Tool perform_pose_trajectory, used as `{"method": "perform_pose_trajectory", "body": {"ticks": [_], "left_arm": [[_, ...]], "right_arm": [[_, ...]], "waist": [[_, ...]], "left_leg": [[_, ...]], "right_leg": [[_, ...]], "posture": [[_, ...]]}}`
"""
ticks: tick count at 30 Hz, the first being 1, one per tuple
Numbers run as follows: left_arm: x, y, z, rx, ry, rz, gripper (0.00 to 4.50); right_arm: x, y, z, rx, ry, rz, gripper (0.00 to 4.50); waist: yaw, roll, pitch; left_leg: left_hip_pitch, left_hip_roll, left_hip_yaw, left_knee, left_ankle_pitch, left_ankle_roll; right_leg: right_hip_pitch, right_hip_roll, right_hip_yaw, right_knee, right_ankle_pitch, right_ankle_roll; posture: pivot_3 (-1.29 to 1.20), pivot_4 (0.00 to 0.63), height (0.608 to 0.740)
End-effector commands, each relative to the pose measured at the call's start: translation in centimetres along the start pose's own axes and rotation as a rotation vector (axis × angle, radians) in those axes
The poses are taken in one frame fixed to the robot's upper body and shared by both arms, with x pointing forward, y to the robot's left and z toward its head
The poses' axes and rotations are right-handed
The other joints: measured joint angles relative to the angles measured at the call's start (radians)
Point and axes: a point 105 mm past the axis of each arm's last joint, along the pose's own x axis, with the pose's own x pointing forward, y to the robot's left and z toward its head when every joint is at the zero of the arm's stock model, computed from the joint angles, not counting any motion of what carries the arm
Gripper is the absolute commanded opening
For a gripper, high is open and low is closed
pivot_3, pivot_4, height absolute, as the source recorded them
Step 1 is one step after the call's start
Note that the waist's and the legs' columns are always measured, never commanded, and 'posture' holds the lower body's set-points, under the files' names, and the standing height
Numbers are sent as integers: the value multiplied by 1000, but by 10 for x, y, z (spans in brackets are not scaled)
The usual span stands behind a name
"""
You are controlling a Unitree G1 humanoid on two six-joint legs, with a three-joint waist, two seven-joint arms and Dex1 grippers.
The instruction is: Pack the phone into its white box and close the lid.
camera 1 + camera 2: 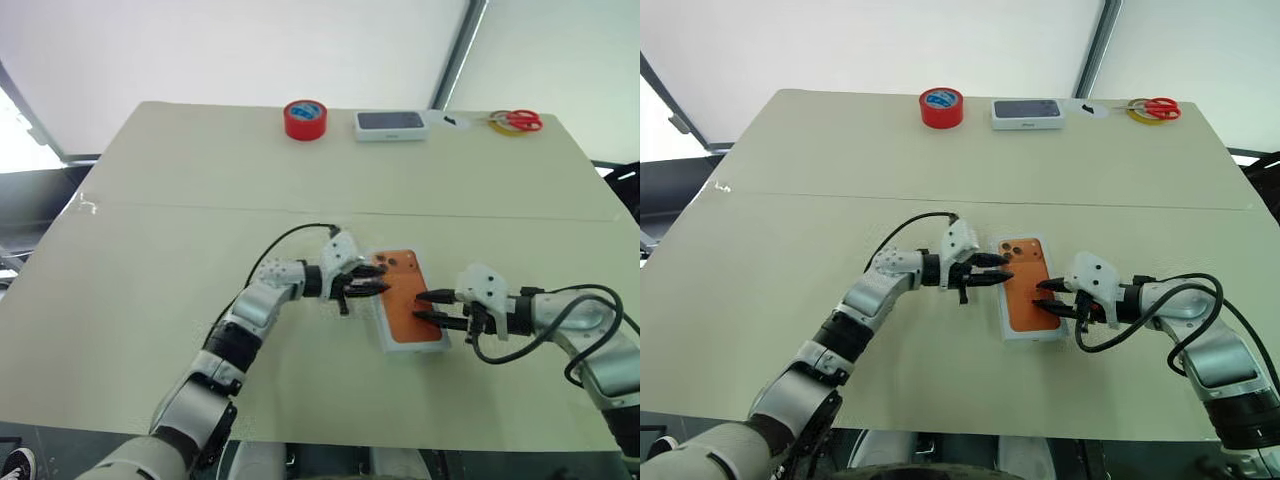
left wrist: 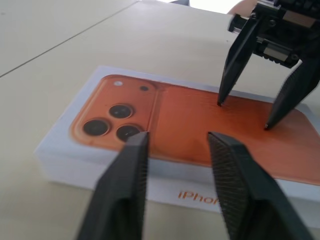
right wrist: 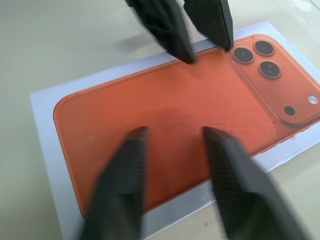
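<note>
Left wrist view shows a closed white box (image 2: 165, 135) lying flat on the bench (image 1: 150, 260), its top printed with an orange phone and three dark lenses, and lettering on the side wall. What I see is the lid (image 1: 1025, 285) already seated over the base; the phone itself I cannot see, so I judge it is inside, but this I cannot confirm.

The left hand (image 1: 372, 287) stands at the box's camera end with its two fingers parted and nothing between them. The right hand (image 1: 430, 306) is at the opposite end, its fingers also spread, their tips over the orange print or just touching it, and it holds nothing.

To my eye the task is nearly finished, or finished. What may remain is only a last press to seat the lid fully and then taking both hands away.

At the far edge of the bench lie a red tape roll (image 1: 305, 119), a small white box with a dark top (image 1: 391, 124) and scissors with red handles (image 1: 515, 121), well apart from the work.
</note>
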Motion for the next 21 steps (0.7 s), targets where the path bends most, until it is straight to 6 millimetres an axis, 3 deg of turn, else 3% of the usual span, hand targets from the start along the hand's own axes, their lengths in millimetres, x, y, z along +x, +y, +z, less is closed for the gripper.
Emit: {"method": "perform_pose_trajectory", "body": {"ticks": [1,2,6,12,16,21], "left_arm": [[-29,16,32,102,-100,123,3868],[-46,18,37,117,-107,157,4383],[-94,21,37,152,-59,242,4383],[-181,18,6,84,83,373,4383],[-212,11,-1,59,123,448,4383],[-233,5,-6,94,177,501,4383]], "right_arm": [[-11,-14,18,-1,-74,-41,4001],[-16,-19,24,6,-103,-54,4485],[-32,-32,40,4,-172,-87,4485],[-46,-45,28,-57,-114,-130,4485],[-55,-51,19,-58,-88,-156,4485],[-62,-50,6,-44,-57,-163,4485]], "waist": [[0,1,0],[0,1,1],[-4,2,1],[-8,3,2],[-10,4,2],[-17,4,3]], "left_leg": [[0,0,0,0,0,0],[0,0,0,0,0,0],[0,0,0,-1,0,0],[0,-1,0,-2,0,0],[0,-1,0,-3,-1,0],[0,-1,0,-5,-1,0]], "right_leg": [[0,0,0,0,0,0],[0,0,0,0,0,0],[0,-1,0,-1,0,0],[0,-2,0,-2,0,0],[-1,-3,0,-2,0,-1],[-1,-3,0,-3,0,-1]], "posture": [[0,150,730],[0,150,730],[0,150,730],[0,150,730],[0,150,730],[0,150,730]]}}
